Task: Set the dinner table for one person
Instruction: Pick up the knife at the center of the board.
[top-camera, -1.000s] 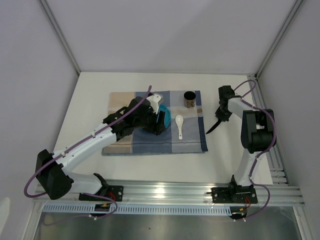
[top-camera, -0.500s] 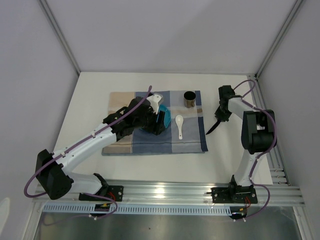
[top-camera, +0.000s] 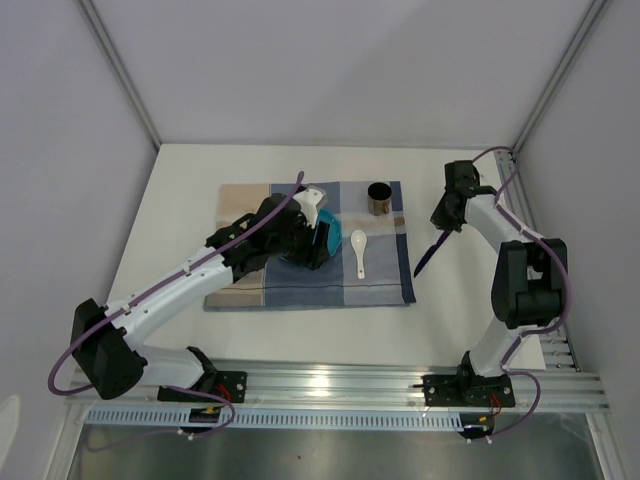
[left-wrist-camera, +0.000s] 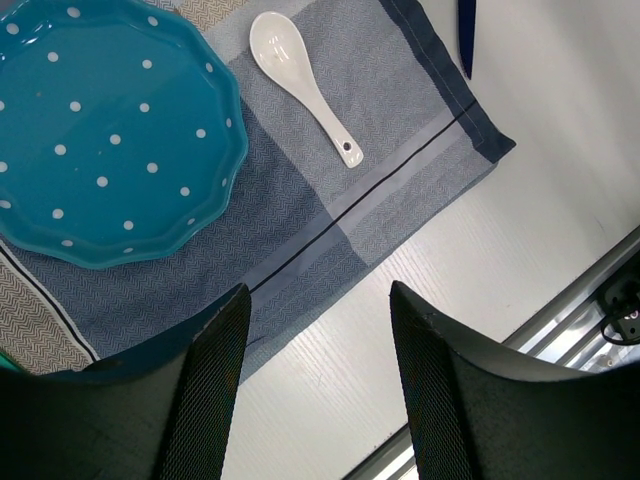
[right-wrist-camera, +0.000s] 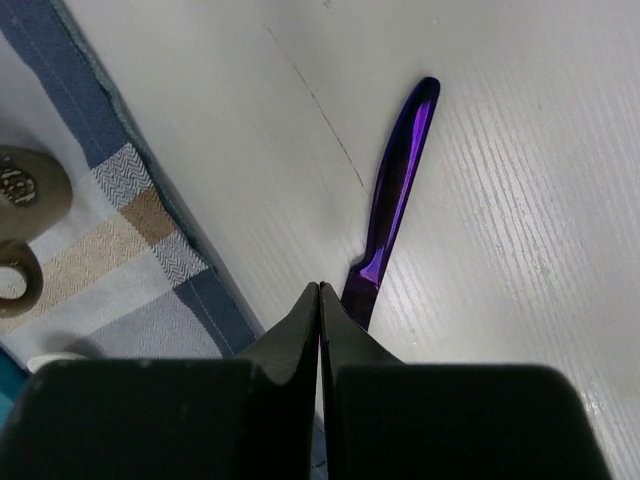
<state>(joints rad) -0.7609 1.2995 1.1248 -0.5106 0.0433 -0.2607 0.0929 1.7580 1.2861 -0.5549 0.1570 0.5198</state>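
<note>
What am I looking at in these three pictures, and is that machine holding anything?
Two robot arms bolted to a white table. One picture looks down from above; the other two come from cameras on each wrist. On a checked placemat lie a teal plate, a white spoon and a dark cup. The left gripper hangs open above the placemat, holding nothing. The right gripper is shut, its tips at one end of a purple knife; it is not holding it.

My left arm and right arm are white links with black joint housings, each with a purple cable looping from a black base plate. The left fingers are mesh-textured black; the right fingers are smooth black.
</note>
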